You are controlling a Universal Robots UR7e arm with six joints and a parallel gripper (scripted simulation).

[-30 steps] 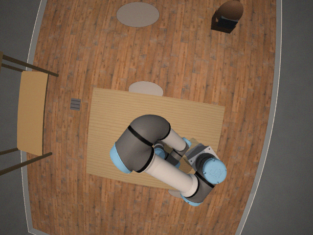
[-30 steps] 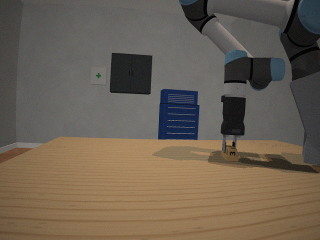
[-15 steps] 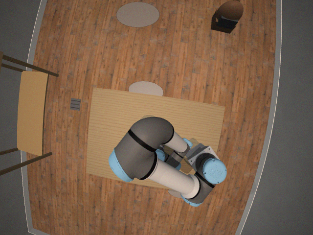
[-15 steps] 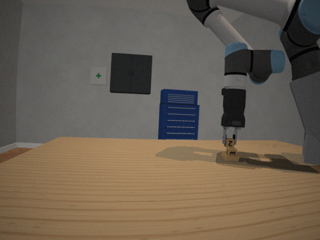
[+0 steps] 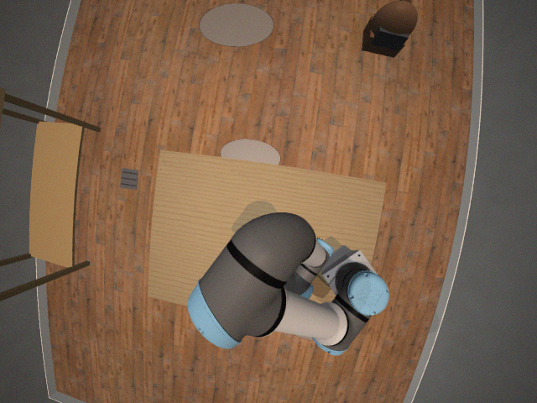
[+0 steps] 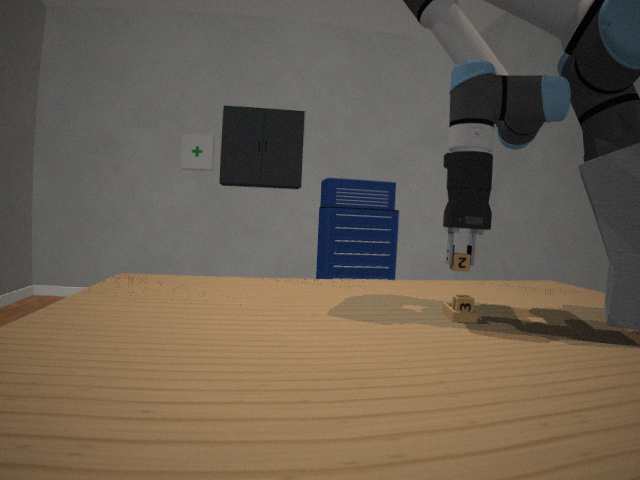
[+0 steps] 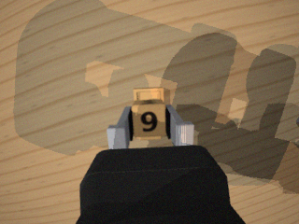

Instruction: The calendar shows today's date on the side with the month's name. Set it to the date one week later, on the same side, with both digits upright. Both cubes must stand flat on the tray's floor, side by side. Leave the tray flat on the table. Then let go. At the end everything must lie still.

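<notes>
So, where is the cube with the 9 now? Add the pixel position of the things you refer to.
In the exterior view, the cube [image 6: 460,261] [image 7: 149,121] is at the right, between the fingers [image 6: 450,250], above the tray [image 6: 461,318] [image 7: 149,89].

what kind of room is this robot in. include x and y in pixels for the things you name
Probably a workshop or lab: a blue drawer cabinet [image 6: 357,235], a dark wall cupboard [image 6: 262,147], and a green-cross sign [image 6: 196,151] on the wall suggest it.

My arm [image 5: 268,243] [image 6: 467,41] has dark grey rounded segments, pale grey-white tubes, thin black rings and light blue caps at the joints. Small dark screw dots circle the cap at one joint. My gripper [image 6: 461,250] [image 7: 149,116] has a black body that flares low down, bearing a small blue dot and a grey rectangle, perhaps a label. Its two slim fingers are silvery grey, with black pads [image 6: 469,250] [image 7: 168,122] inside.
</notes>
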